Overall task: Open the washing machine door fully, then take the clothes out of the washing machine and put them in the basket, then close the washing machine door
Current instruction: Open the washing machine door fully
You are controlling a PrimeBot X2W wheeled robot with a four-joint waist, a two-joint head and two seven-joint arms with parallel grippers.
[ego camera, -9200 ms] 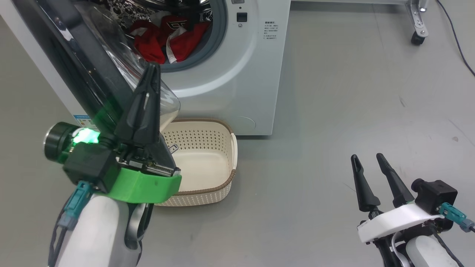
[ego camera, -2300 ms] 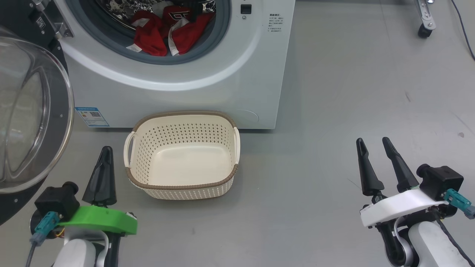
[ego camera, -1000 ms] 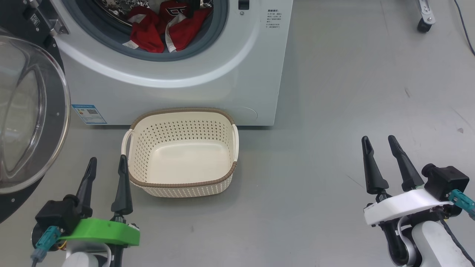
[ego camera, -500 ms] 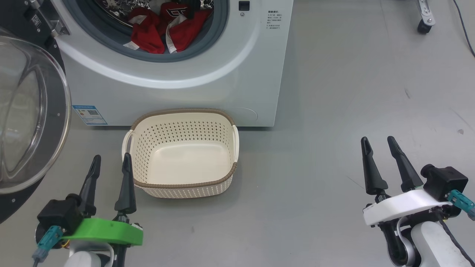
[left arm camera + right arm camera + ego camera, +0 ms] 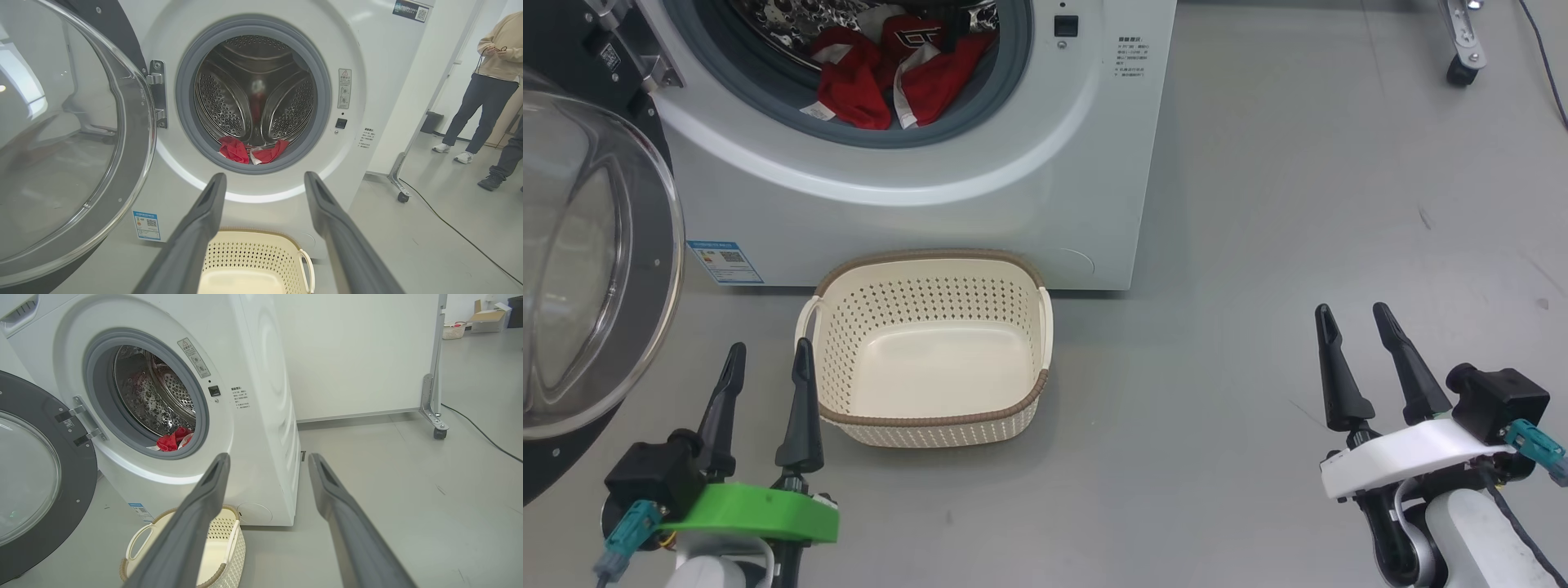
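Head view looked down on the washing machine (image 5: pixel 1029 188), whose washing machine door (image 5: pixel 592 245) stood swung wide to the robot's left, its clear glass bowl bulging out of the black rim. The clothes (image 5: pixel 890 73), red with white trim, lay heaped at the front lip of the steel drum, just inside the grey gasket. The basket (image 5: pixel 931 260) sat on the grey floor (image 5: pixel 1258 245) right before the machine's base, below the drum mouth, its cream bottom showing whole. The left pincer (image 5: pixel 770 346) hovered low near the basket's left handle, its two dark fingers spread apart and grasping nothing; in the left wrist view those fingers framed the drum mouth above and the basket's rim below. The right pincer (image 5: pixel 1352 309) hung well apart to the right over the floor, likewise released, with only floor between its fingers. A blue sticker (image 5: pixel 725 261) marked the machine's lower left corner. In the left wrist view a person (image 5: pixel 486 81) in a beige top stood at the far right.
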